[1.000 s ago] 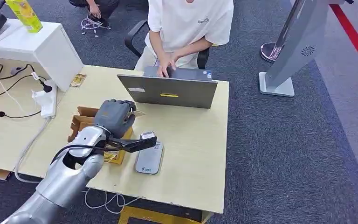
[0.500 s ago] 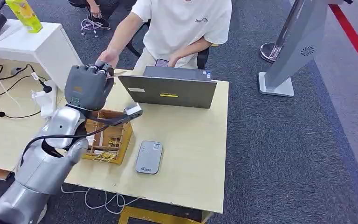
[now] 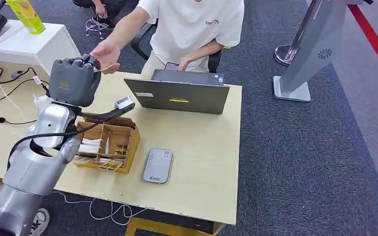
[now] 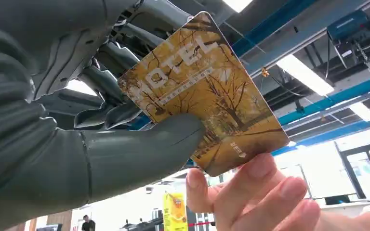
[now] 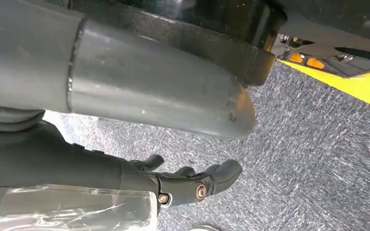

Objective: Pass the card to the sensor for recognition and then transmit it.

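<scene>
From the head view, my left hand (image 3: 74, 81) is raised above the table's (image 3: 202, 147) far edge, meeting a person's hand (image 3: 106, 54). At my left wrist, thumb and fingers (image 4: 106, 113) pinch the yellow motel card (image 4: 207, 94), the person's fingers touching its free edge. At my right wrist, my right hand (image 5: 192, 183) hangs over carpet, fingers loosely curled, holding nothing.

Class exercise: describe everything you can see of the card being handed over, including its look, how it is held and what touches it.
The card is a thin, glossy rectangle with rounded corners, printed with golden autumn trees and the white word MOTEL. It looks like plastic and sits tilted. The left hand pinches one end between its thick thumb and darker fingers. The person's hand touches the opposite edge with its fingertips. In the head view it is raised near the table's far edge.
</scene>
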Robot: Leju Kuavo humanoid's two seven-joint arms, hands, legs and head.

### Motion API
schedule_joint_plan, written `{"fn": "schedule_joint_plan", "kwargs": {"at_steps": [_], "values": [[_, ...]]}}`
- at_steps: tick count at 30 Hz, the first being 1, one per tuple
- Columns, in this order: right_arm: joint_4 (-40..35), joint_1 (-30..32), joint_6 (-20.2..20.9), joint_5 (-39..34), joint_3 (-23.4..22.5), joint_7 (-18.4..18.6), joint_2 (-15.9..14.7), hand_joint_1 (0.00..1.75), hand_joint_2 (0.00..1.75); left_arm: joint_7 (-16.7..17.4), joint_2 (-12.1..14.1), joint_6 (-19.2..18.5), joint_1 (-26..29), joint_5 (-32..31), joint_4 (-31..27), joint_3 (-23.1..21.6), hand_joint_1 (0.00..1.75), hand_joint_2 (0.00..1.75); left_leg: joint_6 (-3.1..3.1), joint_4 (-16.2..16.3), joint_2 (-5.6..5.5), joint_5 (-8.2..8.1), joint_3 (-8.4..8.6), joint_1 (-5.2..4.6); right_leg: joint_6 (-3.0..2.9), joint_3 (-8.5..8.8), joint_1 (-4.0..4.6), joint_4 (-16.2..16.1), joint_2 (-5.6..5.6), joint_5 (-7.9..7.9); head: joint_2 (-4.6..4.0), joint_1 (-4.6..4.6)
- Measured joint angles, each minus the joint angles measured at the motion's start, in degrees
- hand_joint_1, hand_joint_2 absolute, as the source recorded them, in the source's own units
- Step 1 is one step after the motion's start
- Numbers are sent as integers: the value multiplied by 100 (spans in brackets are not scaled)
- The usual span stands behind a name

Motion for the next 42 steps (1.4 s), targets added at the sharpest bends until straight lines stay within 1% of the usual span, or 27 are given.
{"fn": "schedule_joint_plan", "kwargs": {"at_steps": [10,13,15,17,20,29,31,33,35,37,39,42], "values": [[0,-1,0,0,0,-2,0,0,0,-7,-13,83,39,-33,120,4,0,175,0,0,0,0,0,1,0,-1,1,1,0,0,0,2],[0,-3,0,-9,0,0,0,0,0,-35,-70,109,92,-42,120,4,0,175,0,0,-1,0,0,0,0,-1,0,0,0,0,0,2],[0,-3,0,-37,0,0,0,0,0,-123,-140,120,173,37,111,4,0,175,0,0,0,0,0,0,0,-1,0,0,0,0,0,2],[0,-2,0,-68,0,0,0,0,0,-212,-234,118,343,101,-30,2,0,175,0,0,0,-1,0,-1,0,-1,-1,-1,1,0,0,0],[0,-3,0,-85,-2,0,0,0,0,-208,-343,107,531,101,-219,-11,0,175,1,0,-1,-1,0,-2,0,-1,-1,-2,1,0,0,2],[0,-1,0,-96,-2,0,0,0,0,-203,-398,105,657,101,-418,-20,0,175,0,0,1,0,1,1,0,-2,1,0,1,0,0,2],[0,-4,0,-127,-2,0,0,0,0,-302,-413,96,698,162,-470,-26,0,175,0,0,1,0,1,1,0,-1,0,0,2,0,0,2],[0,-2,0,-190,-24,4,0,0,0,-413,-426,44,895,166,-691,-88,0,175,1,0,2,-1,1,0,0,-2,0,0,4,0,0,0],[0,-2,0,-258,-66,18,0,0,0,-411,-424,-57,1261,149,-1074,-247,0,175,-1,0,5,-6,0,-1,1,-1,-1,-1,6,-2,0,2],[0,-1,0,-348,-129,20,0,0,0,-354,-409,-76,1741,98,-1540,-503,0,175,3,0,8,-11,0,-3,1,-2,-2,-4,10,-6,0,0],[0,2,0,-409,-188,20,2,0,0,-262,-361,-13,2229,9,-1933,-783,0,175,3,0,12,-20,0,-3,4,-2,-2,-6,13,-13,0,2],[0,2,0,-452,-269,13,2,0,0,-142,-269,35,2861,-37,-2341,-1071,0,175,4,-1,13,-28,2,-4,4,-1,-3,-7,12,-20,0,0]]}}
